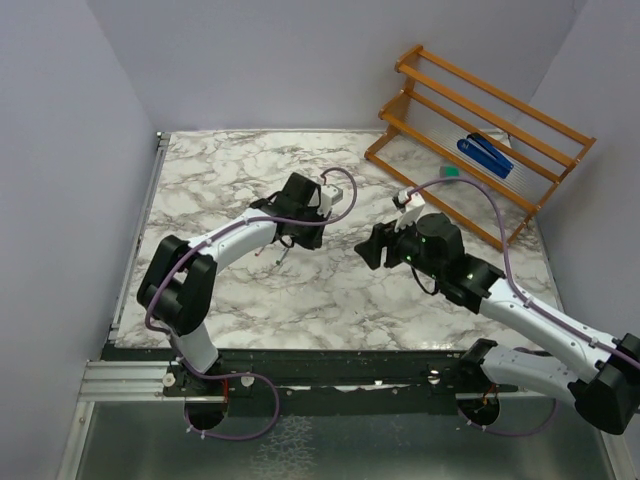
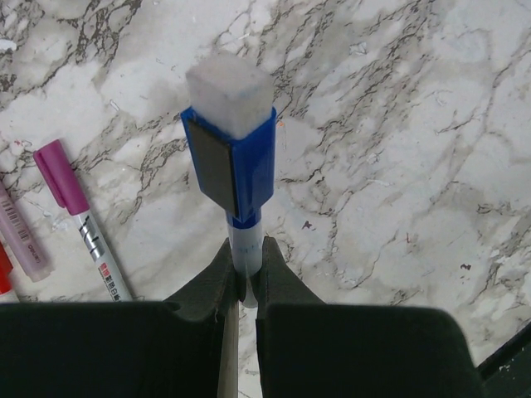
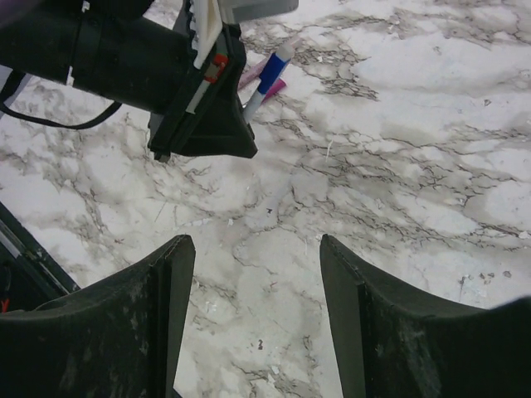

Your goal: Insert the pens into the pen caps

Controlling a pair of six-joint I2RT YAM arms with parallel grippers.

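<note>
surface: marble table point(image 1: 330, 290), walled in pale grey.
left gripper point(image 2: 247, 255): clamped on the white barrel of the blue pen point(image 2: 244, 239).
blue pen: pointed to 12 o'clock in the left wrist view; a blue cap point(image 2: 249, 166) is seated on its far end, topped by a white block.
pink pen point(image 2: 83, 220): laid on the table at 9 o'clock of the blue pen, pink-capped, barrel white with print.
right gripper point(image 3: 255, 249): jaws spread wide, nothing held.

Your bench sits in a robot lab: a marble-patterned table point(image 1: 330, 300), plain pale walls point(image 1: 60, 150) on three sides of it, robot arms point(image 1: 235, 235) bolted to a metal rail point(image 1: 125, 380) at the table's near edge, a wooden rack point(image 1: 440, 115) at its far right corner.
</note>
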